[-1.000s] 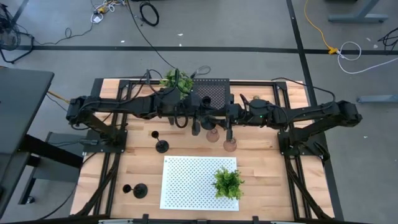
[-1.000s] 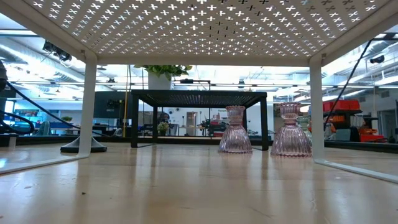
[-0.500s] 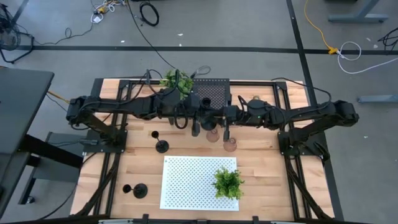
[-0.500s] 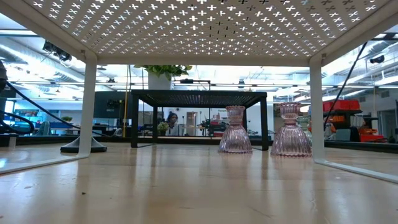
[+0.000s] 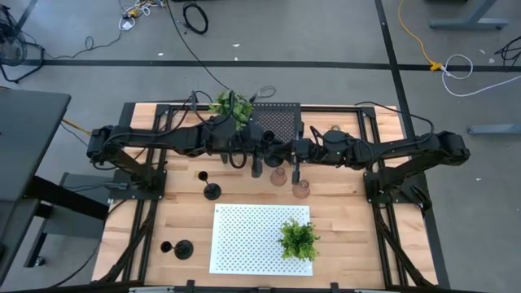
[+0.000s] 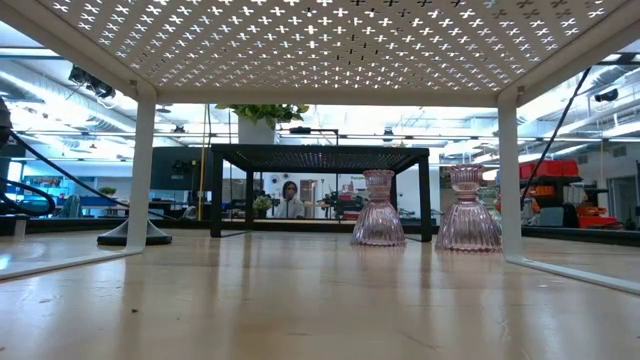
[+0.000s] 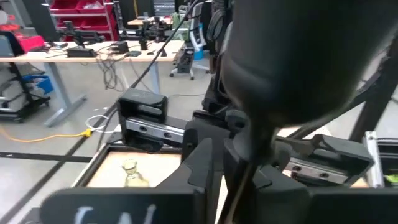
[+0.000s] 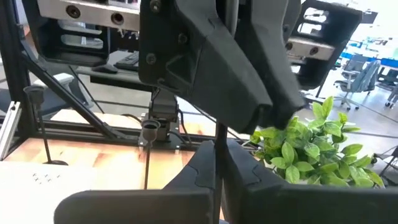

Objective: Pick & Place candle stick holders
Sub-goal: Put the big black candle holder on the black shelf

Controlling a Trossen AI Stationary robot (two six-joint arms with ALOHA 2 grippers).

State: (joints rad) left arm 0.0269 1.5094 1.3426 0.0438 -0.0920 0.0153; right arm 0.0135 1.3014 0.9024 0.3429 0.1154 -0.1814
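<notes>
Over the last second your right hand [image 5: 296,172] has edged slightly inward toward the left hand [image 5: 256,167], so the two now hang almost side by side above the back middle of the bench [image 5: 130,213]. Nothing on the bench has shifted, so I judge no placement is made yet. In the right wrist view the fingers are closed tight on a thin black stem [image 8: 216,158], apparently a slim holder; whether the left hand holds anything you cannot tell. Just below the hands stand the two pink glass holders [image 6: 378,208], ribbed, flared at the base, upright and close together. Two spare black holders [image 5: 212,190] wait well apart at your left.
</notes>
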